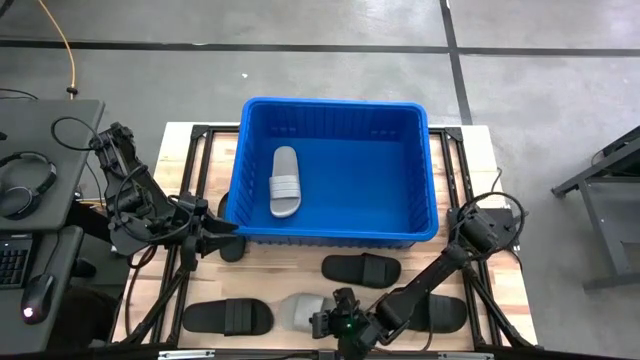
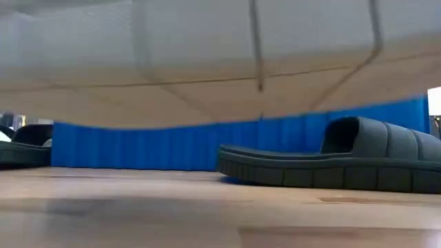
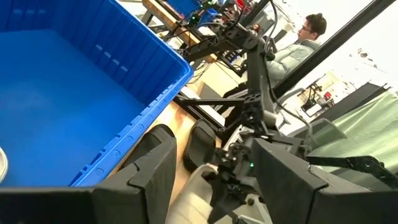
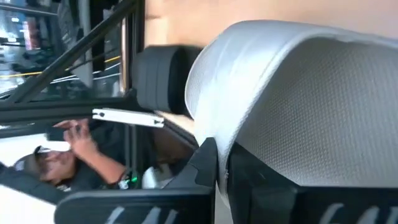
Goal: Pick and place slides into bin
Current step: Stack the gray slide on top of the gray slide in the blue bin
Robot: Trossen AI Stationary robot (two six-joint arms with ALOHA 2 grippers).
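Note:
The blue bin (image 1: pixel 335 232) stands mid-table with one light grey slide (image 1: pixel 285 182) lying inside it. Near the table's front edge my right gripper (image 1: pixel 335 318) is shut on the strap of a second grey slide (image 1: pixel 298 309); the right wrist view shows that strap (image 4: pixel 298 93) clamped between my dark fingers (image 4: pixel 208 165). Black slides (image 1: pixel 360 268) lie at the front left (image 1: pixel 228 317), at the front right (image 1: pixel 442 313) and just before the bin. My left gripper (image 1: pixel 215 230) hangs open by the bin's front left corner, over another black slide (image 1: pixel 233 249).
The bin's front wall (image 2: pixel 172 145) runs across the low view, with a black slide (image 2: pixel 344 158) in front of it. A desk with headphones (image 1: pixel 28 180) and a mouse stands left of the table. A person (image 3: pixel 305 37) sits beyond the table's front edge.

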